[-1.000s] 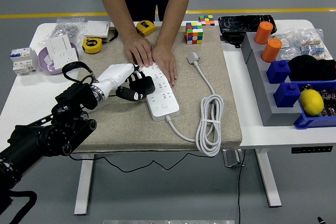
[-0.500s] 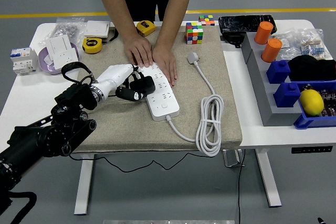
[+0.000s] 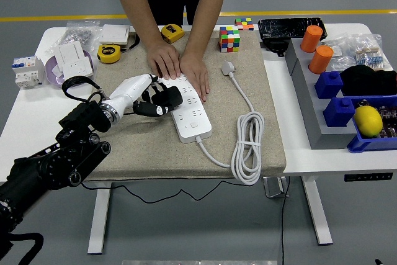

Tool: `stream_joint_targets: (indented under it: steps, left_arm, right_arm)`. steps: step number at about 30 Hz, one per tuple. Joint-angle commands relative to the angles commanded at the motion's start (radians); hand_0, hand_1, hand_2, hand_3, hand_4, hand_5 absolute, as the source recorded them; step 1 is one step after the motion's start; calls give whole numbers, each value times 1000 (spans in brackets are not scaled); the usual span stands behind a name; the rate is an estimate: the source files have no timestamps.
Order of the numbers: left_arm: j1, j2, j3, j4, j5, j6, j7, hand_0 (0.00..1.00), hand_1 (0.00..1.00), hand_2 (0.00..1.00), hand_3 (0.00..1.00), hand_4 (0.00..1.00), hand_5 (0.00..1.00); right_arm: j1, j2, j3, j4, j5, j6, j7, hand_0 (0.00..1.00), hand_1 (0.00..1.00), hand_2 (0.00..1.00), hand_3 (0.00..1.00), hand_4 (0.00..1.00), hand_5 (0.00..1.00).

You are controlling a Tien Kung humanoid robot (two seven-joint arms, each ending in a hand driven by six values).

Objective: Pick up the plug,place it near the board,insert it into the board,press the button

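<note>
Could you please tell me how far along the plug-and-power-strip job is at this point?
Picked up: the left hand grips the black plug. In hand: the plug sits at the left edge of the white power strip, which a person's hands steady; whether it is seated is unclear. Left: finishing the insertion and pressing the strip's button.

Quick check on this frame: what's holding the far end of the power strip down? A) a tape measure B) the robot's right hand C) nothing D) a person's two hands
D: the person's hands lie flat, side by side, on the far end of the white power strip, while the robot's left hand holds the black plug at the strip's left edge.
</note>
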Motion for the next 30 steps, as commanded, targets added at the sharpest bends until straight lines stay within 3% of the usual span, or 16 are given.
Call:
stream_joint_targets:
  steps: [8,18,25,26,30]
  left_arm:
    - [37,36,-33,-48,20,4,3,364,301,319,416,629,258]
    - [72,72,-50,-10,41,5,-2,406,352,329,420,628,262]
    - [80,76,-69,-10,44,11,-11,425,393,335,423,626,259]
    - [81,77,-69,-9,43,10,-11,448,458,389,441,628,262]
    - [85,79,-74,-8,22,-2,-17,448,458,389,441,628,262]
  right_arm:
    - [-1,3,7,0,0,-2,0,957,819,756,792,998,984]
    - [-3,6,4,0,16,-2,7,957,819,756,792,998,985]
    - [-3,7,4,0,18,-1,7,957,819,756,793,998,986]
    - [-2,7,4,0,19,-1,8,958,818,756,792,998,987]
    - [-2,8,5,0,19,0,7,958,818,756,792,998,987]
